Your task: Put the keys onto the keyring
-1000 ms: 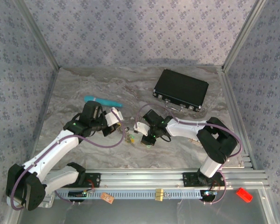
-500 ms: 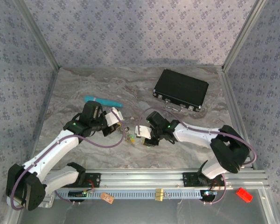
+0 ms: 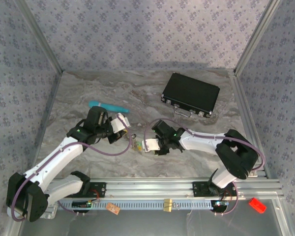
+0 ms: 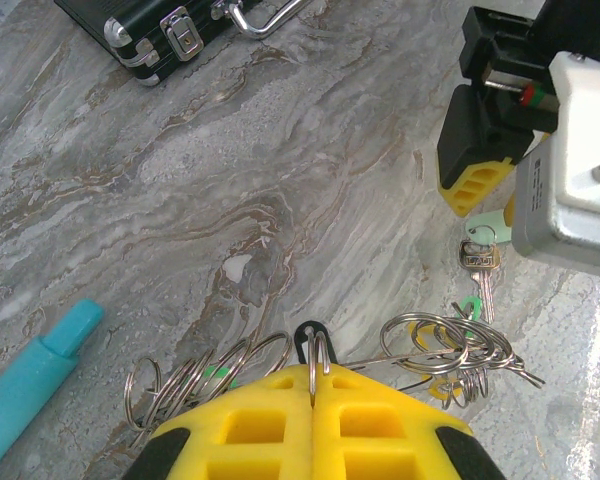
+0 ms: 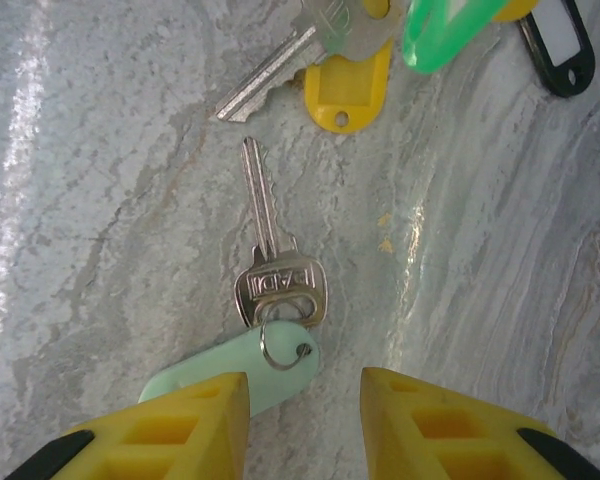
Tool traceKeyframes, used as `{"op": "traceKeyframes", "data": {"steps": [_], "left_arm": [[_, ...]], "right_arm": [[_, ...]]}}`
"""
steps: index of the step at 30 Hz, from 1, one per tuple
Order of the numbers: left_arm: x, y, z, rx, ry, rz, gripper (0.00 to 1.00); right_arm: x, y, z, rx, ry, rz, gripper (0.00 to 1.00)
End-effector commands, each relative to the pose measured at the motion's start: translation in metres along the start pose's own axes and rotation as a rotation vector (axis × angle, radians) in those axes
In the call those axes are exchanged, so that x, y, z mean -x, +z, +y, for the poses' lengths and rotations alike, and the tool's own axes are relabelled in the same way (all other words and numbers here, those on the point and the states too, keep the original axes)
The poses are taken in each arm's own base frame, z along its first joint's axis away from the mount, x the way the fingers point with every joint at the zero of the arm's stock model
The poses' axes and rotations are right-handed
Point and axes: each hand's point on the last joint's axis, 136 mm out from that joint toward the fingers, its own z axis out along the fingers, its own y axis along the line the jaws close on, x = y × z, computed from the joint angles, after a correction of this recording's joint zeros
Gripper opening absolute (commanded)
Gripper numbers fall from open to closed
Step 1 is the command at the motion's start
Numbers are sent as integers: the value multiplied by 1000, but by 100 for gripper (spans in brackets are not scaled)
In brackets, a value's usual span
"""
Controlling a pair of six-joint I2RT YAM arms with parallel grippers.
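Marbled grey table (image 3: 88,93) sits inside walls of blue-patterned paper. From above, the key things between the two arms are specks too small to sort out. In the left wrist view the black case (image 4: 170,25) and the teal pen (image 4: 30,375) are cut off by the frame edges. The keyring (image 4: 448,345) is a tangle of wire loops whose number I cannot tell. The left gripper (image 4: 313,382) is clamped tight on one thin loop of it, which stands edge-on between the yellow fingers. Of the keys (image 5: 277,270), a silver one lies flat on the marble just ahead of the right gripper (image 5: 305,385), whose jaws stand parted with nothing gripped. Its pale green tag (image 5: 220,380) has one end hidden behind a yellow fingertip. A second key with a yellow tag (image 5: 345,90) is cropped at the top edge.
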Motion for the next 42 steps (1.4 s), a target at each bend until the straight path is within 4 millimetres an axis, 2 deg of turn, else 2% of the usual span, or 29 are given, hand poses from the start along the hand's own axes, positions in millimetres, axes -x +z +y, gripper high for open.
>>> {"op": "traceKeyframes", "data": {"steps": [1, 11, 18, 32, 38, 42], "left_arm": [[10, -2, -4, -8, 28, -46, 0], [10, -3, -4, -8, 31, -45, 0], [9, -3, -5, -10, 30, -44, 0], [9, -3, -5, -11, 32, -43, 0], [8, -2, -6, -13, 31, -38, 0], [8, -2, -5, -12, 34, -38, 0]], "right_arm": [[9, 2, 0, 27, -52, -17, 36], [13, 10, 9, 77, -50, -24, 36], [10, 14, 3, 51, -37, -7, 35], [13, 16, -6, 24, -4, -20, 16], [17, 13, -13, 12, 54, -58, 4], [18, 9, -20, 6, 113, -86, 0]]}}
